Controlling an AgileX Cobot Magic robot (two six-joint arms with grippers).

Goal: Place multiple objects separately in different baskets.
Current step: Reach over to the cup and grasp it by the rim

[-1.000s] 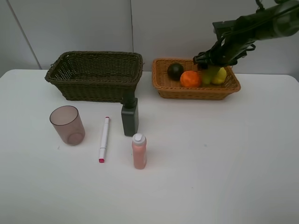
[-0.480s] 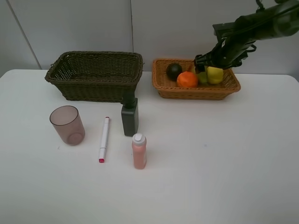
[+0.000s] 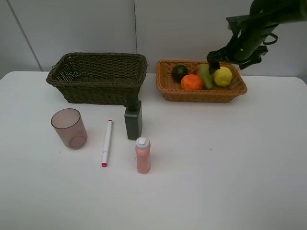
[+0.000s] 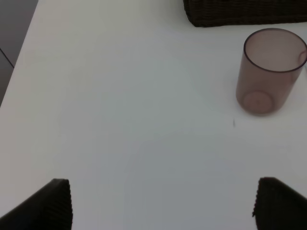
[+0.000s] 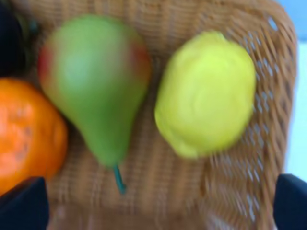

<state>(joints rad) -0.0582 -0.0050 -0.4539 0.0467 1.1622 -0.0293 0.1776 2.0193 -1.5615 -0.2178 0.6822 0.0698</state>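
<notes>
Wicker in two colours divides the table: the dark olive basket [image 3: 98,76] on the left of the high view, with nothing visible inside it, and the orange-tan basket [image 3: 201,93] on the right. The latter holds four fruits: dark green fruit [image 3: 180,73], orange [image 3: 191,82], pear [image 3: 206,75] and lemon [image 3: 223,75].

The right gripper [image 3: 224,60] hovers above the pear and lemon. Its wrist view shows both fingertips [image 5: 21,203] spread wide, with only basket weave between them, so it grasps nothing. The pear [image 5: 93,81] lies on its side, stem end toward the fingers, and touches the orange [image 5: 24,134]. The lemon [image 5: 206,93] lies just beside it.

Four items stand or lie on the bare table [image 3: 230,167], all in front of the dark basket: cup [image 3: 69,128], marker [image 3: 107,143], dark green bottle [image 3: 133,120] and pink bottle [image 3: 143,155]. Both bottles and the cup are upright. The marker lies flat, its long axis running nearly front to back, pink tip toward the table's near edge.

The left gripper [image 4: 163,206] is fully spread and empty. The cup [image 4: 268,72] stands beyond its fingers, toward the dark basket [image 4: 244,12] and off to one side of their centre line. The left arm is therefore judged the nearer one for the remaining items, the cup first.
</notes>
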